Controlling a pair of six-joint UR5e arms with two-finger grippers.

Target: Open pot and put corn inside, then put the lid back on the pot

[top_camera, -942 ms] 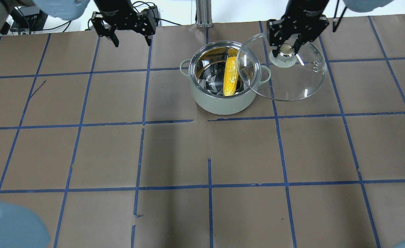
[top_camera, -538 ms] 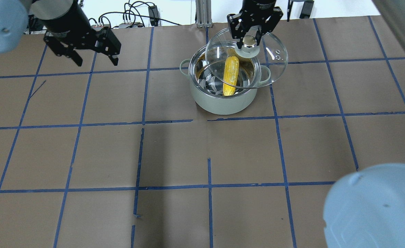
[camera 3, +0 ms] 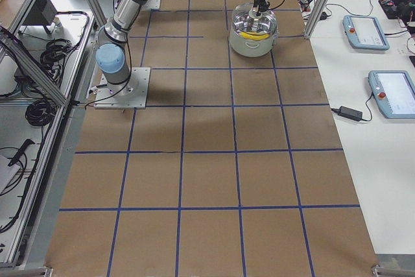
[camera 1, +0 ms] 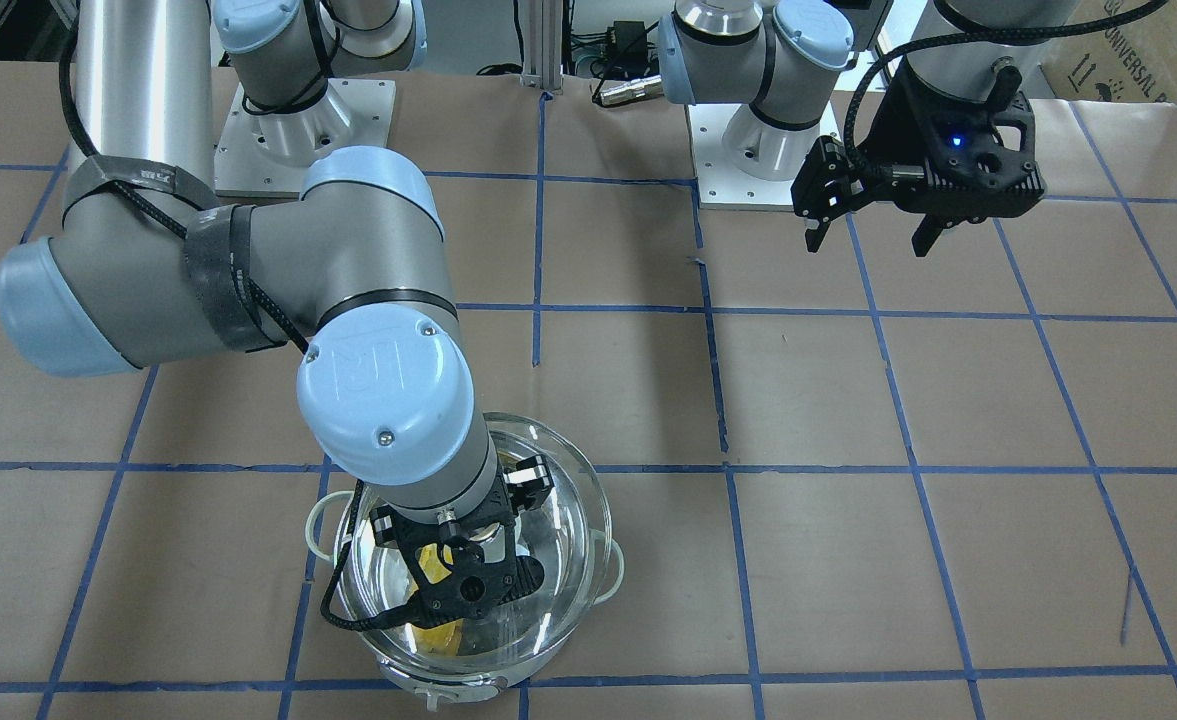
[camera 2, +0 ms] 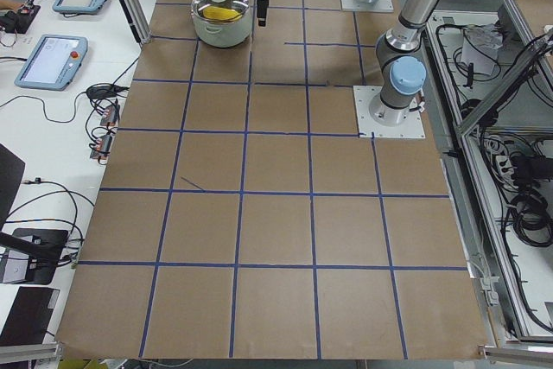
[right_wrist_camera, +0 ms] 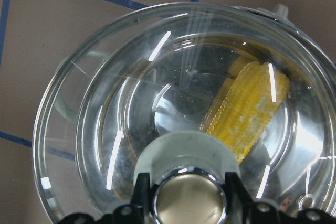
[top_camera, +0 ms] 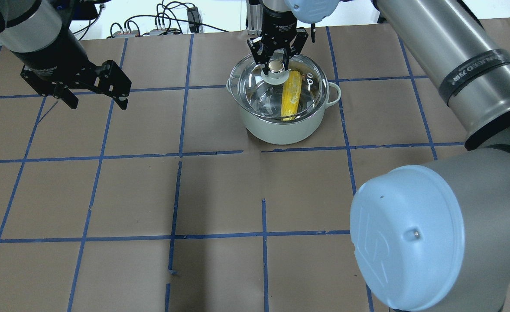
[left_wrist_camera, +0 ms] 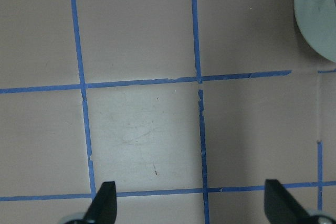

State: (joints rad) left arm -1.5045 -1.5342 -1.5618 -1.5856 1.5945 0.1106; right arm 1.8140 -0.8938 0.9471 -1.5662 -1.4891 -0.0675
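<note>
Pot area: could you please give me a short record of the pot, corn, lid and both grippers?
pot: upright on the table
corn: inside the pot, under the glass
lid: over the pot's mouth; seated or not, cannot tell
right gripper: shut on the lid
left gripper: open, empty, off to the side

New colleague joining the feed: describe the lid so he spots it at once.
On the brown table gridded with blue tape stands one pale pot with loop handles, mid-table on the far side in the overhead view. The lid is the clear glass dome over its mouth, its shiny-capped knob in the right gripper, yellow corn showing through it.
</note>
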